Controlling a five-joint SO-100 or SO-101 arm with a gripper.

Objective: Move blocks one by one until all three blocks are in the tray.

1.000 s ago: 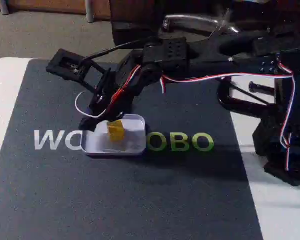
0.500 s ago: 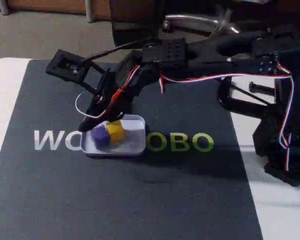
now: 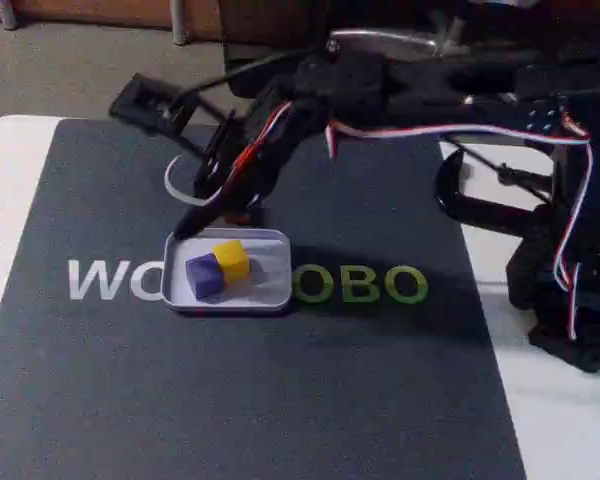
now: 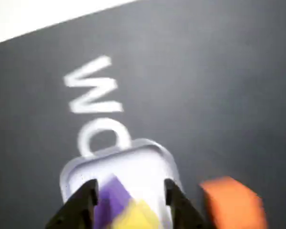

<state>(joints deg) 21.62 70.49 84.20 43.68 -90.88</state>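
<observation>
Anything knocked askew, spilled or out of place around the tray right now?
Nothing stands out. The purple block and yellow block sit side by side inside the tray. The orange block lies outside it on the mat, not yet moved.

Dim, soft fixed view; wrist view heavily motion-blurred, white table top-left corner.

White table (image 3: 2, 190) carries a dark grey mat (image 3: 240, 390) printed with white and green lettering (image 3: 360, 285). Beyond the table edge: grey-brown carpeted floor (image 3: 70, 70), wooden baseboard (image 3: 90, 12), metal furniture legs (image 3: 180, 22). Lighting dim, even.
</observation>
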